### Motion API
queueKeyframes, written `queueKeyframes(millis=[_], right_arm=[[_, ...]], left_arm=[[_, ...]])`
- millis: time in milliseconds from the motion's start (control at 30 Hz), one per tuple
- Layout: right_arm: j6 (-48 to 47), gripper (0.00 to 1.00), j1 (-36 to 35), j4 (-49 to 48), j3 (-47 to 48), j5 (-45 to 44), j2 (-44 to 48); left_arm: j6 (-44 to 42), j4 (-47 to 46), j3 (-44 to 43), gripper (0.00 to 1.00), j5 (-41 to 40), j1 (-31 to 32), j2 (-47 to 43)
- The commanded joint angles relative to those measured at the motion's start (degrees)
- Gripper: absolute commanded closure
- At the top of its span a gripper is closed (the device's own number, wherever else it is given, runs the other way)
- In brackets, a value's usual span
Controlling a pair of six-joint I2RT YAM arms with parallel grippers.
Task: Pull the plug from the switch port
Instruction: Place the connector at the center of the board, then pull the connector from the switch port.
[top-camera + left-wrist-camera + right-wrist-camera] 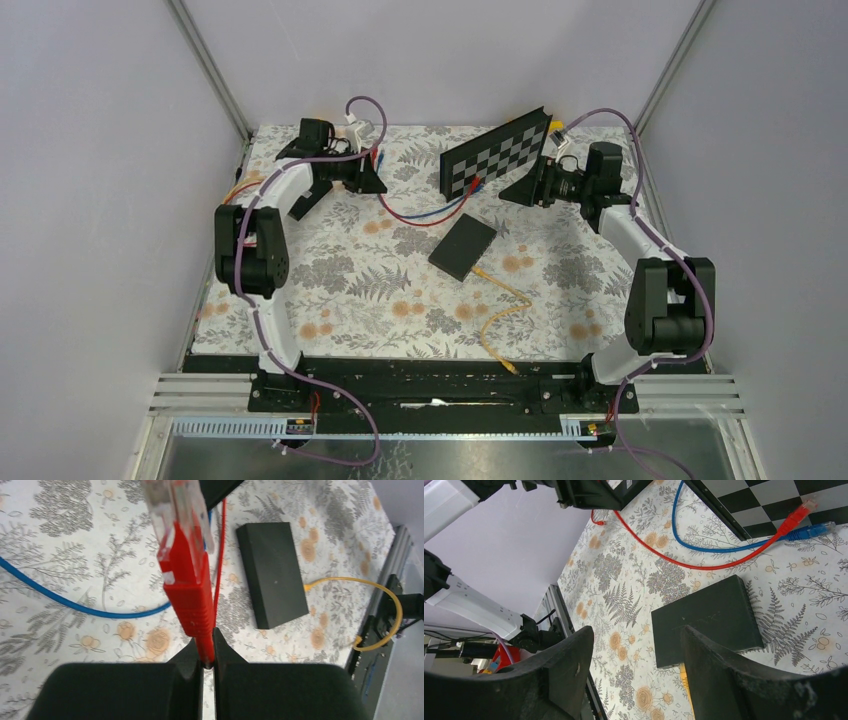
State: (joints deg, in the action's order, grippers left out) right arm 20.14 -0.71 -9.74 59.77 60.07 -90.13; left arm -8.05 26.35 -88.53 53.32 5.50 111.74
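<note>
Yellow plug (481, 271) seated in the black switch (463, 247) on the floral surface (350, 300), lying between and beyond the right jaws, which gape wide and empty, likely lined up for it; left jaws pinch the red cable (204, 647) just under its loose connector (177, 515), holding it clear.

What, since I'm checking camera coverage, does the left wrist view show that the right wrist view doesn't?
Only the left wrist view: the left gripper shut on the red cable just below a raised red plug, seen close up.
Only the right wrist view: the open right gripper, the checkerboard, and a blue plug lying beside a second red plug at the board's edge.
Both: the black switch, the blue cable, the red cable and the floral cloth.
</note>
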Motion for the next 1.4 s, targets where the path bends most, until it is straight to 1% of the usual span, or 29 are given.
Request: queueKeyframes(millis=[0,167,333,400,567,733,767,867,967,1067,1133,1167,1267,1367], right_arm=[[0.36,0.29,0.35,-2.13,0.00,2.22,-0.69],[0.40,0.29,0.36,-2.13,0.00,2.49,-1.59],[0.44,0.29,0.36,-2.30,0.09,2.76,-2.52],[0.55,0.29,0.37,-2.35,0.09,2.91,-2.81],[0.54,0.29,0.36,-2.44,0.00,2.94,-3.06],[0.24,0.30,0.36,-2.35,-0.18,2.67,-2.75],[-0.17,0.30,0.36,-2.07,-0.17,2.21,-2.58],[-2.44,0.30,0.36,0.27,0.16,0.92,-2.34],[-4.15,0.30,0.36,2.11,0.37,-0.25,-2.65],[-6.46,0.30,0.31,6.29,1.72,-1.25,-3.54],[-8.20,0.30,0.36,9.17,3.20,-1.96,-4.41],[-9.46,0.30,0.31,12.50,3.89,-2.35,-4.85],[-14.21,0.30,0.25,19.11,5.20,-4.00,-5.61],[-17.40,0.30,-0.18,24.24,4.85,-6.01,-5.68]], left_arm=[[-6.27,5.81,-8.24,0.99,-3.66,-0.05,3.55],[-6.89,7.91,-14.02,0.96,-7.35,-0.05,8.26],[-3.72,7.91,-19.94,0.88,-13.42,-0.07,12.92],[-2.10,7.85,-22.53,0.81,-15.52,-0.07,15.12],[1.39,7.42,-27.35,0.53,-20.12,-0.10,18.09],[2.59,4.52,-25.75,0.31,-24.83,-0.03,15.98],[2.45,3.45,-24.59,0.25,-25.97,-0.06,14.81],[2.13,-0.59,-17.46,0.13,-28.49,0.02,9.78],[0.83,-5.54,-7.87,0.03,-26.41,0.11,2.57],[-1.72,-11.99,4.81,0.01,-23.46,0.91,-6.39],[-3.93,-16.59,13.19,0.01,-23.24,2.15,-12.35],[-5.56,-18.10,17.12,0.01,-23.56,3.06,-15.21],[-9.74,-20.17,25.66,0.01,-25.37,7.41,-21.51],[-13.05,-20.54,31.09,0.01,-26.34,12.27,-25.49]])
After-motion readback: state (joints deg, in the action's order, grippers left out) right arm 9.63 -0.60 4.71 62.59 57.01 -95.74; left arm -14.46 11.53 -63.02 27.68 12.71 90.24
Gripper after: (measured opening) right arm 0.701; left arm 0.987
